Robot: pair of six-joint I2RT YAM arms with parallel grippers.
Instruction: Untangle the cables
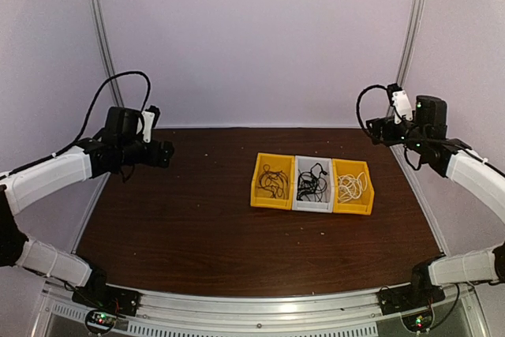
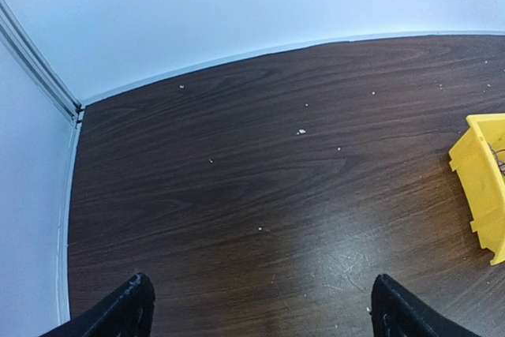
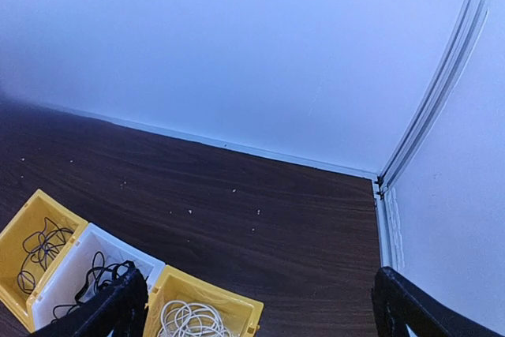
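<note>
**Ana:** How many bins do we see?

**Ben:** We count three. They sit side by side in a row on the tabletop [image 1: 197,219], a bit right of the middle. There is the left yellow bin [image 1: 271,202], the white bin [image 1: 312,205] in between, and the right yellow bin [image 1: 351,208].

**Ana:** And the cables?

**Ben:** We see three bunches, one in each bin. The first black bunch [image 1: 274,181] lies in the left yellow bin. The second black bunch [image 1: 313,184] lies in the white bin. The white bunch [image 1: 353,187] lies in the right yellow bin. We cannot count the single cables, because they are too small and knotted.

**Ana:** How many arms do we see?

**Ben:** Two. The left arm [image 1: 47,175] is lifted up on the left side and bent, and it reaches toward the right. The left end effector [image 1: 160,154] hangs over the far left part of the tabletop, well apart from the bins. Its two fingers stand wide apart and hold nothing.

**Ana:** And the other one?

**Ben:** The right arm [image 1: 473,171] is lifted up on the right side and reaches toward the left. The right end effector [image 1: 377,130] hangs by the far right corner, up above the bins and not touching them. Its fingers are wide apart too, with nothing in between.
</note>
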